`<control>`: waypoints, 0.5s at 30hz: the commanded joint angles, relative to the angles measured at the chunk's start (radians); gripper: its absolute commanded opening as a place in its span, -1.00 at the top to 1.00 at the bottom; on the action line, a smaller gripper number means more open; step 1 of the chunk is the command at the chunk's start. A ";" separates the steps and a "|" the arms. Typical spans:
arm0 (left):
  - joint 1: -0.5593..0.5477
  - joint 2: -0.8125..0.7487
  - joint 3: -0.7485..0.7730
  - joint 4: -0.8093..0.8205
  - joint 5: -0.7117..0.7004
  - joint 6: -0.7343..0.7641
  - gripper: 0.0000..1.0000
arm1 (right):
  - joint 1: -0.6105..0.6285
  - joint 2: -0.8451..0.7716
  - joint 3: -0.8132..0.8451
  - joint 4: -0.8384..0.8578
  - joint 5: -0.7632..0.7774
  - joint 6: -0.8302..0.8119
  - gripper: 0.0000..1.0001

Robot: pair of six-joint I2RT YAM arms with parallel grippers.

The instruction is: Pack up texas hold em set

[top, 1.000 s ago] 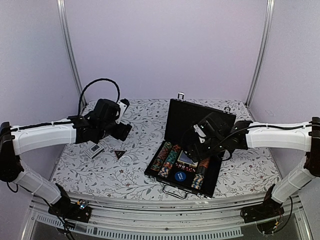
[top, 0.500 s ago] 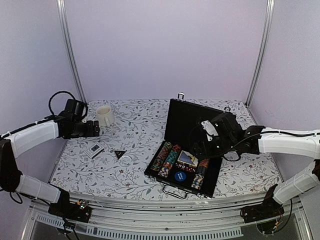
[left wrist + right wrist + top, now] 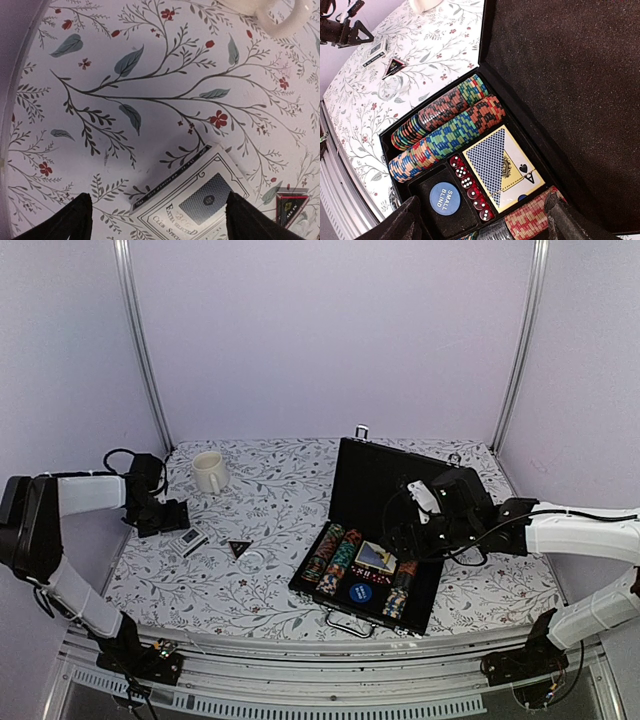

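Note:
The black briefcase (image 3: 392, 476) lies open right of centre, holding chip rows (image 3: 451, 124), a card deck (image 3: 502, 162), red dice (image 3: 470, 189) and a blue disc (image 3: 442, 198). My right gripper (image 3: 482, 226) hovers open above the tray, its fingers apart over the dice and disc, holding nothing. On the cloth at the left lie a second card deck (image 3: 200, 202) and a black triangle (image 3: 292, 210). My left gripper (image 3: 159, 222) is low over that deck, open, one finger on each side of its near end. In the top view the left gripper (image 3: 168, 517) sits just left of the deck (image 3: 190, 540).
A cream mug (image 3: 209, 471) stands behind the left gripper, its handle (image 3: 282, 20) showing at the top of the left wrist view. The table's left edge and the frame post (image 3: 140, 340) are close to the left arm. The raised lid (image 3: 570, 75) stands behind the right gripper.
The left arm has swung from mid-table out to the left edge and come down beside the loose deck, uncovering the mug. The right gripper barely moved over the case.

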 commanded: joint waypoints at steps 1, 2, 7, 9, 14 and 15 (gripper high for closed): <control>0.006 0.045 0.027 -0.001 0.064 0.038 -0.84 | -0.008 -0.024 -0.019 0.038 -0.020 0.006 -0.71; 0.006 0.061 0.034 -0.001 0.077 0.050 -0.84 | -0.008 -0.022 -0.019 0.041 -0.022 0.006 -0.71; 0.003 0.118 0.049 -0.008 0.119 0.079 -0.80 | -0.008 -0.004 -0.014 0.050 -0.027 0.010 -0.71; -0.002 0.123 0.046 -0.012 0.123 0.079 -0.79 | -0.009 0.002 -0.014 0.052 -0.028 0.011 -0.71; -0.064 0.108 0.033 -0.035 0.086 0.092 -0.78 | -0.009 0.010 -0.016 0.058 -0.026 0.013 -0.71; -0.087 0.103 0.029 -0.040 0.067 0.093 -0.78 | -0.010 0.011 -0.017 0.059 -0.026 0.011 -0.71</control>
